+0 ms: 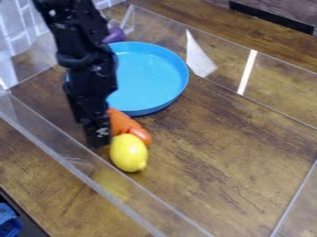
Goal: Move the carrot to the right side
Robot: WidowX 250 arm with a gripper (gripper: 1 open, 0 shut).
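Observation:
The orange carrot [129, 127] lies on the wooden table just in front of the blue plate [155, 78], partly hidden by the arm. A yellow lemon [129, 154] touches its near end. My black gripper [96, 132] points down at the carrot's left side, its tips low by the table between the carrot and the clear wall. The jaws stand open; nothing is held between them.
A clear acrylic wall [62, 153] runs along the near left, close to the gripper. A purple vegetable [114, 35] peeks out behind the arm at the plate's far edge. Bare wood [235, 157] spreads to the right.

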